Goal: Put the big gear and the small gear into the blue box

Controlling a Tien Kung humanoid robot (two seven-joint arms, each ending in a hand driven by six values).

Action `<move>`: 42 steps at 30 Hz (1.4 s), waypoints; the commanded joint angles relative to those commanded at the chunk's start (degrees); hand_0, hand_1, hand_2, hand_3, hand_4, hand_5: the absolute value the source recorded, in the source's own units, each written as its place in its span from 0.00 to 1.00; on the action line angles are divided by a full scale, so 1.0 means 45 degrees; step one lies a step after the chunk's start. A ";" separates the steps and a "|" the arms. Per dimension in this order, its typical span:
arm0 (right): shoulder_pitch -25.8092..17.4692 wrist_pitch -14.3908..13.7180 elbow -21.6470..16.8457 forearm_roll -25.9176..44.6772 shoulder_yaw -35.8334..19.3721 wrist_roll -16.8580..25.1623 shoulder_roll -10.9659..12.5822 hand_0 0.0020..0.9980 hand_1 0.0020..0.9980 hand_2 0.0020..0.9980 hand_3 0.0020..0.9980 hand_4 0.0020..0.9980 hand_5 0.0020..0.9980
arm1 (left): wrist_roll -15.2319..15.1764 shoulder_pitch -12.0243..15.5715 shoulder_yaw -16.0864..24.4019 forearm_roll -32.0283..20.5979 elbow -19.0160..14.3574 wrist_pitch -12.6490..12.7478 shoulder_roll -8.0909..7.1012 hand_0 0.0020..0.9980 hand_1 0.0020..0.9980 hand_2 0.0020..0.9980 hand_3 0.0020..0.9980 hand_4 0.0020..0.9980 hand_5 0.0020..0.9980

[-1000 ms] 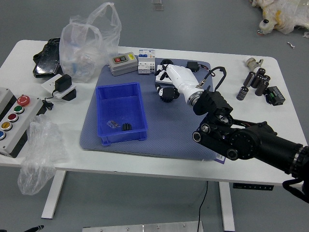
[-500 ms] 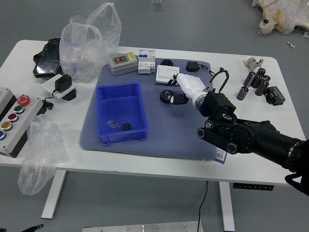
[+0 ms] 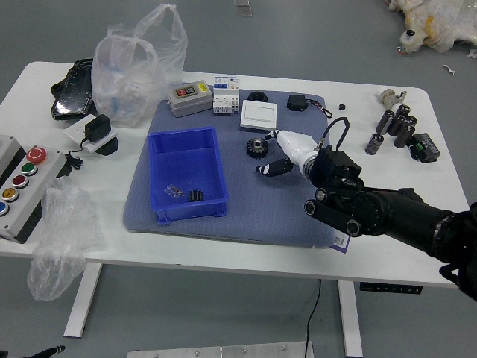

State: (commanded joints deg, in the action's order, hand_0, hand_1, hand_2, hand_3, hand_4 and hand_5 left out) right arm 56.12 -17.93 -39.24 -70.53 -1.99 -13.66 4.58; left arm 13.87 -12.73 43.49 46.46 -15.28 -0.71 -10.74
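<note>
While reaching over the table, holds nothing in the fingers of the right hand: spread apart, with a white covering on the far side and bare black on the near side. Just left of the far fingertip, on the blue-grey mat, a black gear, round, flat, with teeth around the rim; touching or not, impossible to tell. Also impossible to tell, big gear or small one.

Well left of the fingers and a little nearer, the blue box, with a black ribbed piece and clear scraps inside; in the way, between gear and box floor, only the upright right wall. Close beyond the gear, past the far fingertip, a white square case; farther still, a round black piece. Beyond the fingers too, a small black block with a cable. Far left of them, a grey device beside white blocks; well to their right, black cylinders. At the bottom left corner, barely in view, the left hand.
</note>
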 joint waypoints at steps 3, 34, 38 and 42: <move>0.0076 -0.0027 0.0063 0.0115 0.0139 0.0021 -0.0119 0.99 0.93 0.93 0.89 0.89 0.42 | 0.0012 -0.0033 0.0011 -0.0003 -0.0006 0.0000 0.0008 0.72 0.62 0.63 0.73 0.82 0.61; -0.0258 0.0124 -0.1893 -0.1352 -0.0391 -0.0502 0.0977 0.97 0.87 0.85 0.82 0.82 0.43 | -0.0274 0.0117 -0.0545 -0.0645 0.0039 0.0068 0.0094 0.72 0.62 0.63 0.73 0.82 0.61; -0.0413 0.0122 -0.2282 -0.1740 -0.0676 -0.0533 0.1297 0.97 0.87 0.85 0.82 0.82 0.43 | -0.0274 0.0145 -0.0560 -0.0683 0.0040 0.0078 0.0082 0.72 0.62 0.63 0.73 0.82 0.61; -0.0498 0.0082 -0.2500 -0.2017 -0.0963 -0.0556 0.1424 0.97 0.87 0.85 0.82 0.81 0.43 | -0.0284 0.0146 -0.0564 -0.0674 0.0042 0.0074 0.0079 0.72 0.62 0.63 0.73 0.82 0.61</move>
State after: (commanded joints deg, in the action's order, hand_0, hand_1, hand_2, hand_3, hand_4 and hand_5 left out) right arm 53.87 -17.56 -50.50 -79.61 -6.33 -16.16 10.98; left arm 12.59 -12.07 40.96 43.42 -15.09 -0.38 -10.39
